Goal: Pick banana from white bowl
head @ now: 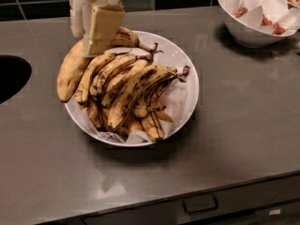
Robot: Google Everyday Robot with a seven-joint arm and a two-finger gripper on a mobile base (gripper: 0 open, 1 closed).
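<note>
The wide white bowl (189, 74) stands mid-counter, lined with white paper and holding several slim, black-streaked bananas (133, 86). The plump, dull yellow-tan banana (69, 71) lies along the bowl's left side, its lower end hanging out over the left rim and its dark stem (149, 46) pointing right. My gripper (87, 37) comes down from the top left. Its white finger and its tan pad (102, 27) are closed around the banana's upper middle. The part of the banana between the fingers is hidden.
A deeper white bowl (248, 32) with crumpled paper and reddish fruit stands at the back right. A dark round sink opening (11, 76) lies at the left edge. The grey counter's front edge has a drawer handle (200, 204) below it. Dark tiles run behind.
</note>
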